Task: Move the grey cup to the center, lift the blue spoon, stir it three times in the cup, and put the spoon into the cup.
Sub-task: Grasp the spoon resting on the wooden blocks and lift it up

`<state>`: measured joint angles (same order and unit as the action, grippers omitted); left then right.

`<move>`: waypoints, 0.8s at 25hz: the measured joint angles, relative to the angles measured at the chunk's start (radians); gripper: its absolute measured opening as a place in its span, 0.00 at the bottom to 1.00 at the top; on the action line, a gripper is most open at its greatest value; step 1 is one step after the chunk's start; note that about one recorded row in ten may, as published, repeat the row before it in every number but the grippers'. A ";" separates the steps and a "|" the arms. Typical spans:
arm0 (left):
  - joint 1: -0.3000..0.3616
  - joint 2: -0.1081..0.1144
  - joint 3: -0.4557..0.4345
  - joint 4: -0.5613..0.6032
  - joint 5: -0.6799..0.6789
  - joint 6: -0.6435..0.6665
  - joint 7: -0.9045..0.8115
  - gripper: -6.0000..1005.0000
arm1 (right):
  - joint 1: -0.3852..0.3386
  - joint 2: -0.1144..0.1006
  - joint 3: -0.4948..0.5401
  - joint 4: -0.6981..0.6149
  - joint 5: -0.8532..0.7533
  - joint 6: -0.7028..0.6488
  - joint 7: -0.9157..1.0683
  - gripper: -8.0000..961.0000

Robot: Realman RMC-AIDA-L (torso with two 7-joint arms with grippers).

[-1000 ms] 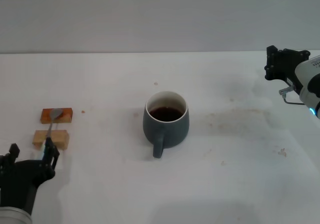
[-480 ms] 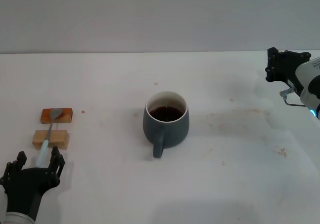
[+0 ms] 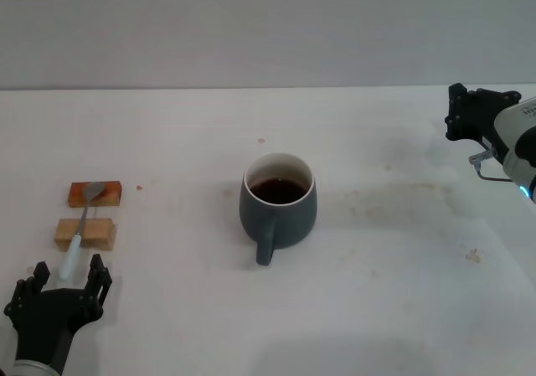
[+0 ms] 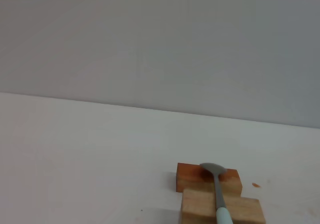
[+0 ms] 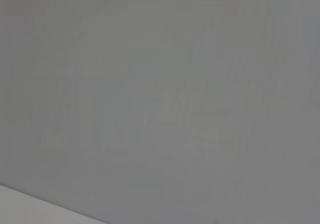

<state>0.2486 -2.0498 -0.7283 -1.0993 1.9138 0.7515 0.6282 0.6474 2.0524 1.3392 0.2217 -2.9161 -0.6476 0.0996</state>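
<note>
1. Mug first: the grey cup (image 3: 279,203) stands upright near the middle of the white table (image 3: 394,292), handle turned toward the robot, with dark liquid inside its white wall.
2. Well to the left of the cup, the blue spoon (image 3: 82,223) lies across two small blocks; its metal bowl rests on the orange-brown block (image 3: 95,194) and its neck crosses the tan wooden block (image 3: 85,233), with the pale handle end sticking out past that block toward the robot.
3. The left wrist view looks along the spoon (image 4: 218,194) from the handle end and shows the bowl touching the orange-brown block (image 4: 190,176), with the tan wooden block (image 4: 200,211) in front.
4. The left gripper (image 3: 63,282) sits low, around the spoon's handle tip, far left of the cup; its dark fingers (image 3: 99,277) are spread apart and hold nothing.
5. The right gripper (image 3: 469,112) is raised far to the cup's right, near the table's back edge; its jaws are closed.
6. The right wrist view shows only blank grey wall and a corner of the white table.
</note>
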 joint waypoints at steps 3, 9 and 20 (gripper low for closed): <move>-0.005 0.001 0.001 0.006 0.001 0.000 0.000 0.69 | -0.002 0.000 0.000 0.001 0.000 0.004 0.000 0.01; -0.015 0.015 0.002 0.008 0.001 0.000 0.001 0.69 | -0.002 0.001 0.000 0.001 0.003 0.008 -0.018 0.01; -0.024 0.022 -0.006 0.007 0.001 -0.010 0.007 0.58 | -0.002 0.005 0.021 0.004 0.006 0.023 -0.046 0.01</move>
<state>0.2251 -2.0282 -0.7342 -1.0923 1.9145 0.7412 0.6347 0.6458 2.0574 1.3605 0.2258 -2.9105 -0.6249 0.0538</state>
